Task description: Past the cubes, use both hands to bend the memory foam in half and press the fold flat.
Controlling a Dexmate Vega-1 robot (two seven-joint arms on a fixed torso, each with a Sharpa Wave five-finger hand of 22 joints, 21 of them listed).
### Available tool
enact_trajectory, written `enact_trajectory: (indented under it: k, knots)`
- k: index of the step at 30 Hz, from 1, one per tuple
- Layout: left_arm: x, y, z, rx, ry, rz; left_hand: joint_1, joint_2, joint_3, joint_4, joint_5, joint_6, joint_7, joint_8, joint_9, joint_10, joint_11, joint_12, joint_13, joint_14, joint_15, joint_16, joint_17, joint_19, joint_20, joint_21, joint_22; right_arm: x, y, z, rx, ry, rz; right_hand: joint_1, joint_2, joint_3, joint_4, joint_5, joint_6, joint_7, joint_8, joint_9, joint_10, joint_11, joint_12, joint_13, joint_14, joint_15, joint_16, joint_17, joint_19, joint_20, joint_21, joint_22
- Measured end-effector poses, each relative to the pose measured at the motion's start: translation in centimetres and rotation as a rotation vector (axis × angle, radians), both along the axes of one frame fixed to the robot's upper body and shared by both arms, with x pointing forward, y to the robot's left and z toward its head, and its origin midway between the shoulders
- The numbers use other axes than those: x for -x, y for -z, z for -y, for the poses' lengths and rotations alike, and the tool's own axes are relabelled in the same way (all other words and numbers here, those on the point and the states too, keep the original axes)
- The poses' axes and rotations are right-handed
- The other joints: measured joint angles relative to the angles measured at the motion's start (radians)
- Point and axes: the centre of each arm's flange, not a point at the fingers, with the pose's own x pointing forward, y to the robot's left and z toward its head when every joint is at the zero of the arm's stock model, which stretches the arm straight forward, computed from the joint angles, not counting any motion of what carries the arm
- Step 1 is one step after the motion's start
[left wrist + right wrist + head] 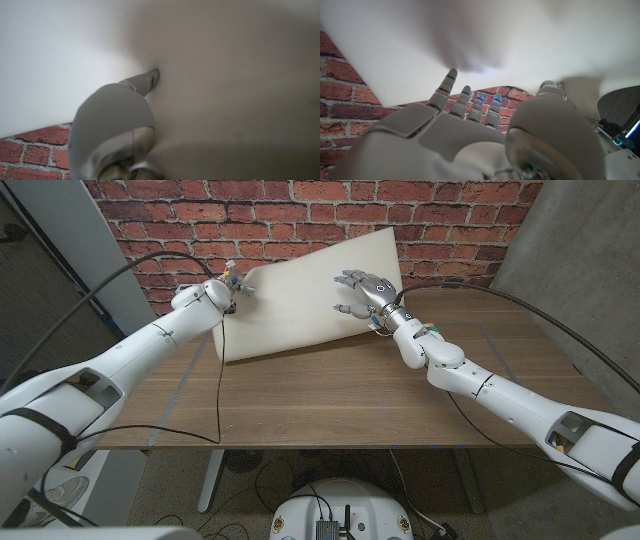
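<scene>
The cream memory foam stands raised on its long edge at the back of the table, tilted, its top toward the brick wall. My left hand is at the foam's upper left corner; in the left wrist view one fingertip presses into the foam, and the rest of the grip is hidden. My right hand hovers in front of the foam's front face near its right end, fingers spread. In the right wrist view the fingers reach toward the foam.
The wooden table stretches in front of the foam. A brick wall stands right behind it, and a grey pillar at the back right. A black cable hangs from my left arm over the table.
</scene>
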Motion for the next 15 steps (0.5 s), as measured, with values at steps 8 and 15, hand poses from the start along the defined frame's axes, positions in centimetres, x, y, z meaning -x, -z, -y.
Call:
enact_trajectory:
  k: [8, 15]
  knots:
    - [-0.3, -0.1, 0.3, 0.000, 0.009, -0.004, 0.000, 0.000, 0.000, 0.000, 0.000, 0.000, 0.000, -0.001, 0.005, 0.000, 0.000, -0.001, 0.000, 0.000, 0.000, 0.000, 0.000, -0.005, -0.005, 0.000, 0.000, -0.9, 0.1, -1.4, -0.003, -0.017, -0.074, -0.063, 0.030, -0.016, 0.036, -0.018, -0.014, 0.001, 0.000, 0.000, -0.031, -0.005, -0.013, 0.000, -0.058, 0.002, 0.000, -0.019, -0.038, 0.038, -0.024, 0.000]
    - [-0.5, 0.0, 0.6, -0.002, 0.019, -0.010, 0.000, 0.000, 0.000, 0.000, -0.002, 0.004, -0.004, -0.001, 0.005, 0.000, 0.000, -0.005, 0.001, 0.000, 0.000, 0.000, 0.000, -0.005, -0.005, 0.000, -0.005, -1.9, 0.2, -2.7, -0.019, -0.009, -0.134, -0.104, 0.050, -0.019, 0.056, -0.027, -0.014, 0.001, 0.004, 0.000, -0.034, -0.009, -0.017, -0.003, -0.083, 0.002, 0.000, -0.027, -0.047, 0.047, -0.028, 0.000]
